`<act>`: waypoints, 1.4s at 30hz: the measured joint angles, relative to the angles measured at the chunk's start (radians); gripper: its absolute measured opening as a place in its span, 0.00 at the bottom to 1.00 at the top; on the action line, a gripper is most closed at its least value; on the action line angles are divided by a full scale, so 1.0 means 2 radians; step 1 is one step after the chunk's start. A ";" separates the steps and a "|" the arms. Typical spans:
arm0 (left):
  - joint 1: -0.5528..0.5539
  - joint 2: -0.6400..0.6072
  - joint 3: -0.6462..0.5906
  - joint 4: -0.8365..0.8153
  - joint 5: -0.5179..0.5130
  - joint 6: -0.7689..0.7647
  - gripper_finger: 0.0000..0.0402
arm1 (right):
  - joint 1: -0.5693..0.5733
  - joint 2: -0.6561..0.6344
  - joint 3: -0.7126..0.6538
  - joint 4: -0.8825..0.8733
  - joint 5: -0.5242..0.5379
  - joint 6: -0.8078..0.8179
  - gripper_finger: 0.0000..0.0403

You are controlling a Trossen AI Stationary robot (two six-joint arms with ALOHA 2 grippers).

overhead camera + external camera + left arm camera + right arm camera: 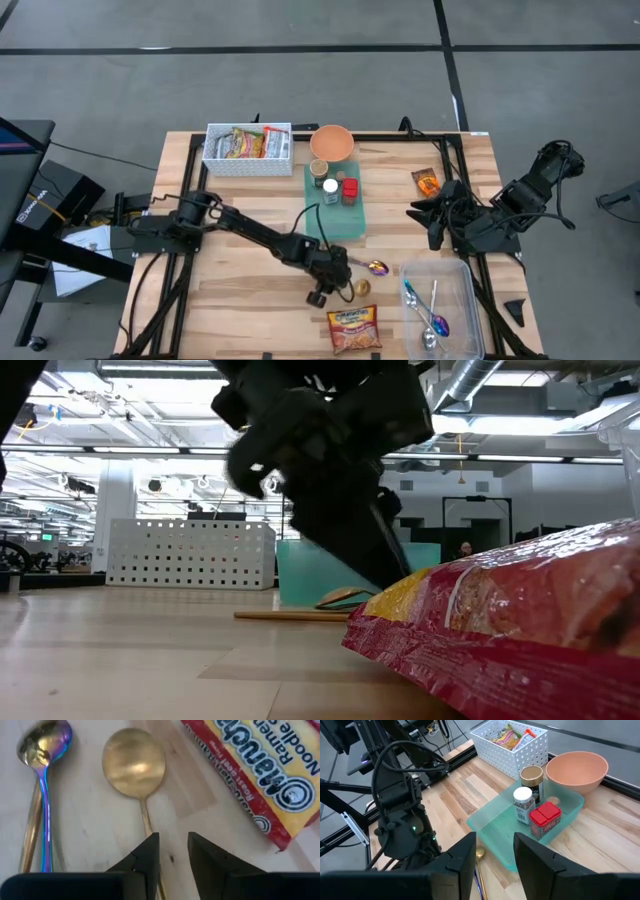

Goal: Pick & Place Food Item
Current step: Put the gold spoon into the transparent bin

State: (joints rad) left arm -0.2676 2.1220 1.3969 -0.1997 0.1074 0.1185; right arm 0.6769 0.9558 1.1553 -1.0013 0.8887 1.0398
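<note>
A red and yellow ramen noodle packet (355, 328) lies flat near the table's near edge; it also shows in the left wrist view (265, 775) and fills the low view's right (520, 620). My left gripper (340, 285) is low over the table just beyond the packet, its fingers a narrow gap apart (173, 851). A gold spoon (134, 762) lies on the wood, its thin handle running back under the fingers. An iridescent spoon (44, 750) lies beside it. My right gripper (494, 851) is open and empty at the table's right (420, 215). My left gripper stands over the gold spoon's handle (146, 822), which passes under one fingertip (150, 845) and shows again in the gap. The fingers lie along the handle, slanting down from above. I cannot tell whether they touch it. The spoon lies flat on the table.
A teal tray (335, 225) with jars stands mid-table, an orange bowl (331, 143) and a white basket (248, 148) of packets behind it. A clear container (440, 275) with spoons is at near right. A small orange packet (426, 182) lies at right.
</note>
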 joint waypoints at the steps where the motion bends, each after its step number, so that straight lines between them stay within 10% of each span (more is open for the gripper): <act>1: -0.002 -0.001 -0.005 0.007 -0.001 -0.001 0.23 | 0.000 0.000 0.000 0.000 0.000 0.000 0.32; 16: -0.010 -0.006 -0.082 0.036 -0.067 -0.048 0.22 | 0.000 0.000 0.000 0.005 0.001 0.000 0.32; 26: -0.024 -0.010 -0.095 0.046 -0.089 -0.135 0.03 | 0.000 0.000 0.000 0.005 0.002 -0.001 0.32; 42: -0.031 -0.138 -0.100 0.010 -0.184 -0.192 0.01 | 0.000 0.000 0.000 0.036 0.001 -0.048 0.32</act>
State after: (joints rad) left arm -0.3302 1.8456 1.1973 -0.1804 -0.2608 -0.2647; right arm 0.6767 0.9562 1.1545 -0.9284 0.8909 0.9428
